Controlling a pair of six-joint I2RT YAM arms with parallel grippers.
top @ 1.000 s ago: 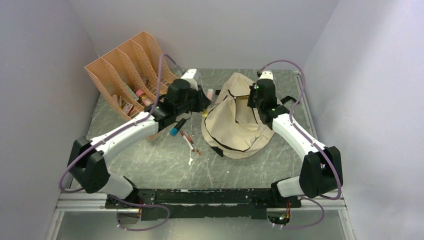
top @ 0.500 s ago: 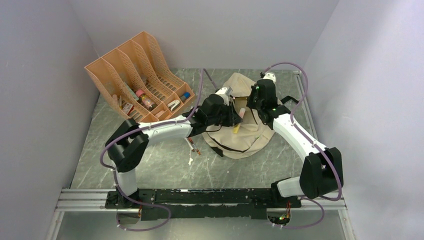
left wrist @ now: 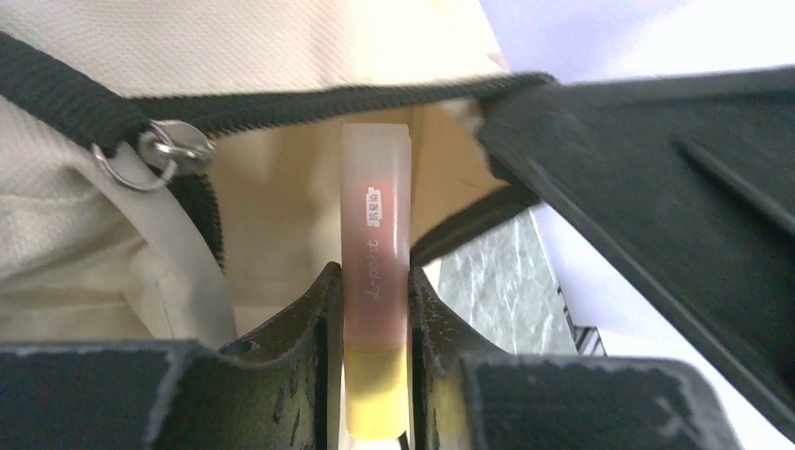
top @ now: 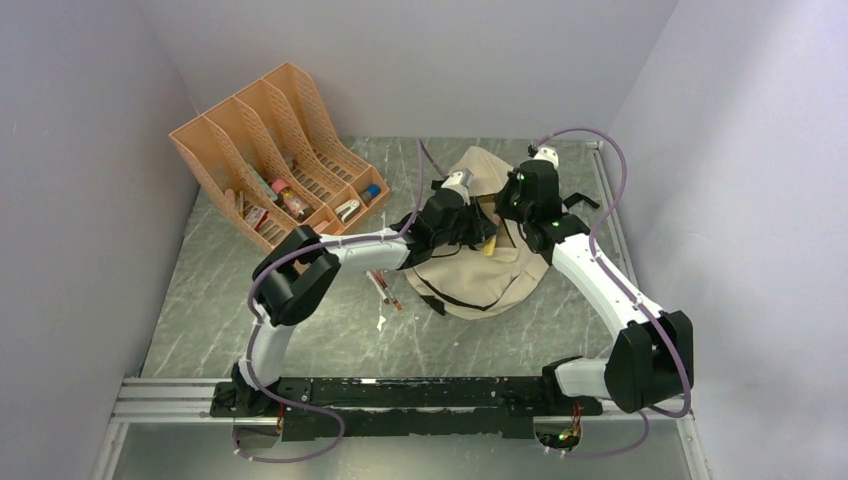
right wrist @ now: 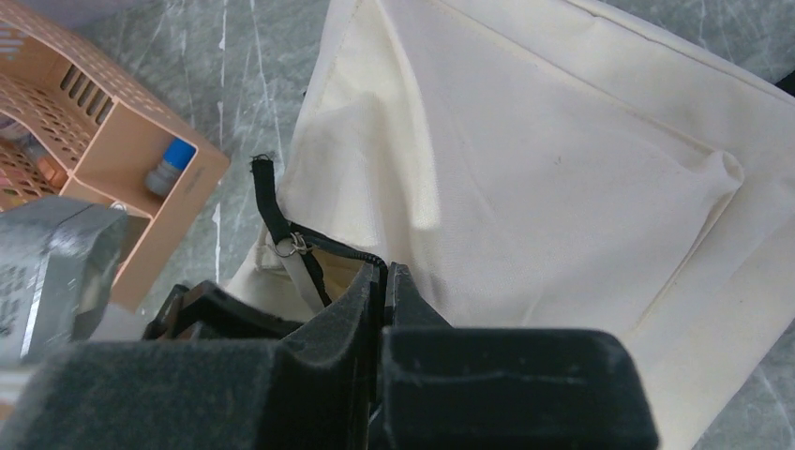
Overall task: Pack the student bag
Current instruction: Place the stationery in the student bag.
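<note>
The student bag point(top: 470, 275) lies at the back middle of the table, cream fabric with black zipper lines. My right gripper point(top: 513, 207) is shut on the bag's black zipper edge point(right wrist: 361, 255) and holds the opening up. It fills the right of the left wrist view point(left wrist: 656, 187). My left gripper point(top: 484, 237) is shut on a marker point(left wrist: 376, 234) with a pink translucent cap and a yellow body. The marker's cap points into the bag's opening point(left wrist: 281, 216). A zipper pull ring point(left wrist: 155, 155) hangs at the opening's left end.
An orange file organizer point(top: 262, 140) stands at the back left and holds small bottles and other items; it also shows in the right wrist view point(right wrist: 112, 141). Pens point(top: 382, 285) and a white scrap point(top: 381, 322) lie on the table left of the bag. Walls enclose the table.
My left arm has swung right from beside the organizer to the bag's opening, carrying the marker. My right gripper has stayed on the bag's edge and shifted slightly right.
</note>
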